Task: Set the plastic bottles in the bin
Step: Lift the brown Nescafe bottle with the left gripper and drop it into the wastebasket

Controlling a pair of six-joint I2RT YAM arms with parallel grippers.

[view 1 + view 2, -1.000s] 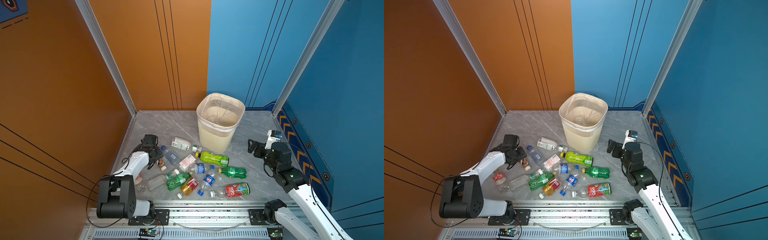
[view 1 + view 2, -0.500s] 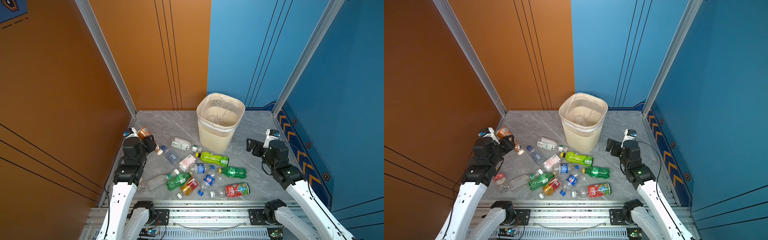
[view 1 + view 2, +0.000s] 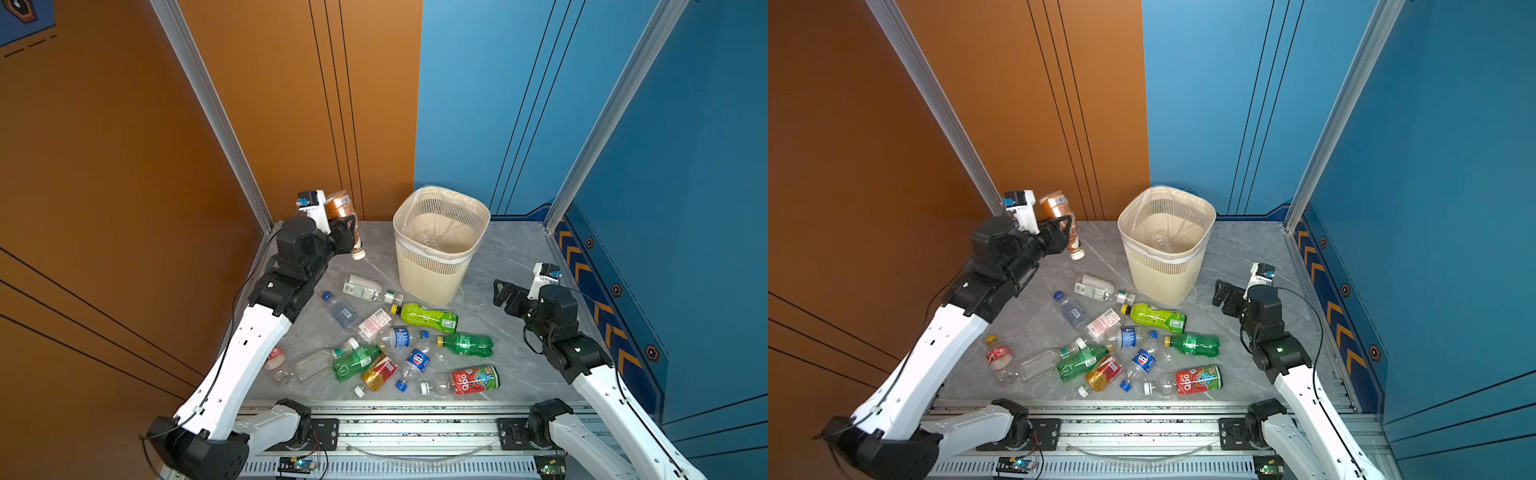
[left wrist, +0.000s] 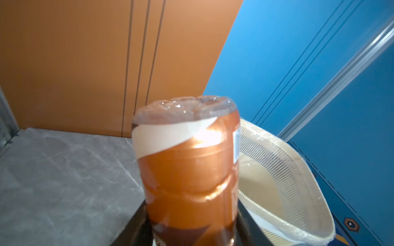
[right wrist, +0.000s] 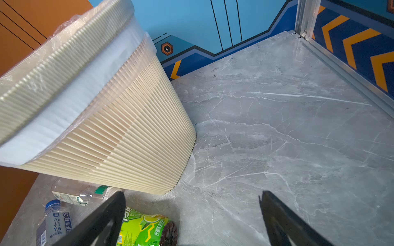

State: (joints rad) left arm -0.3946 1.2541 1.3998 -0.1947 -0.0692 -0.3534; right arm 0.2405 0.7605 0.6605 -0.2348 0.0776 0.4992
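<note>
Left hand is clamped on the copper-label bottle, held off the desk near the back-left corner. The bottle's long axis is near upright and slightly tilted, white cap down, clear base up. The other plastic bottles lie scattered front-centre on the desk, none held. The bin stands to the right of the held bottle, apart from it, and the left wrist view shows its open mouth just beside the bottle. The carry likely goes rightward over the rim, the left arm being the loaded one. Right hand, jaws wide apart and empty, hovers right of the bin near the lime-green bottle.
</note>
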